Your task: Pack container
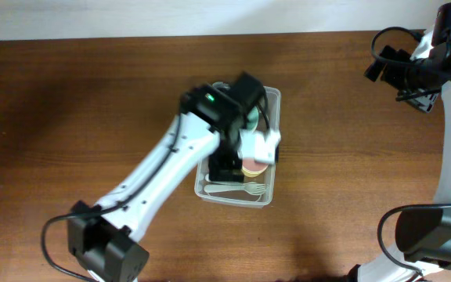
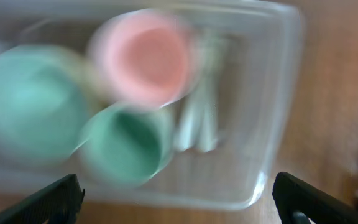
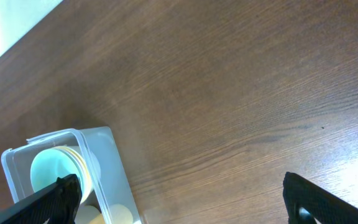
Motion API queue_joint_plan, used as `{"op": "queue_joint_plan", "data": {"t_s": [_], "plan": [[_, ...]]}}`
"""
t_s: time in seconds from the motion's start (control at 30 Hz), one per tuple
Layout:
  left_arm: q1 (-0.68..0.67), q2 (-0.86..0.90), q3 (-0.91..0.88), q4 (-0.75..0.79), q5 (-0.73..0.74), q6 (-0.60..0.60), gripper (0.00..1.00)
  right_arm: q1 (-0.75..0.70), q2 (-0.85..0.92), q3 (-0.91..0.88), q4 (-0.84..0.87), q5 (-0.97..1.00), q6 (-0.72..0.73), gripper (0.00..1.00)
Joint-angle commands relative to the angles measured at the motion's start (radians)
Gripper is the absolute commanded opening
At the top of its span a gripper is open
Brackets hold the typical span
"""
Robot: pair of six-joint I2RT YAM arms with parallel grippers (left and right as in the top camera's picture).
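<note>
The container [image 1: 273, 106] is a clear rectangular tub in the middle of the table, largely covered by my left arm [image 1: 202, 125]. In the blurred left wrist view the container [image 2: 278, 106] holds a pink cup [image 2: 145, 56], a green cup [image 2: 126, 146], a teal bowl [image 2: 30, 106] and pale cutlery [image 2: 197, 118]. My left gripper [image 2: 176, 196] hovers over the middle of the tub, open wide, with nothing between its fingers. My right gripper [image 3: 179, 196] is open over bare wood at the far right, and the container [image 3: 114, 180] lies at its left edge.
A pale fork [image 1: 237, 189] and a pink cup [image 1: 253, 167] show through the tub's near end. The brown wooden table [image 1: 69, 117] surrounds the tub. My right arm [image 1: 425, 63] stands at the back right corner.
</note>
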Motion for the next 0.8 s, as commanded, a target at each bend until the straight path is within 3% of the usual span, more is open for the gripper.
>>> {"op": "queue_joint_plan", "data": {"t_s": [0.0,0.2,0.37,0.53,0.77], "plan": [[0.131,-0.058,0.114,-0.002,-0.121,-0.299,1.0,0.003,0.0,0.006,0.0,0.002,-0.003,0.99],[0.44,-0.097,0.179,0.03,-0.049,-0.616,1.0,0.003,0.0,0.006,0.0,0.002,-0.003,0.99],[0.666,-0.093,0.177,0.051,0.202,-0.638,1.0,0.003,0.0,0.006,0.0,0.002,-0.003,0.99],[0.804,-0.092,0.177,0.051,0.205,-0.638,1.0,0.003,0.0,0.006,0.0,0.002,-0.003,0.99],[0.835,-0.091,0.177,0.08,0.206,-0.638,1.0,0.003,0.0,0.006,0.0,0.002,-0.003,0.99]]}}
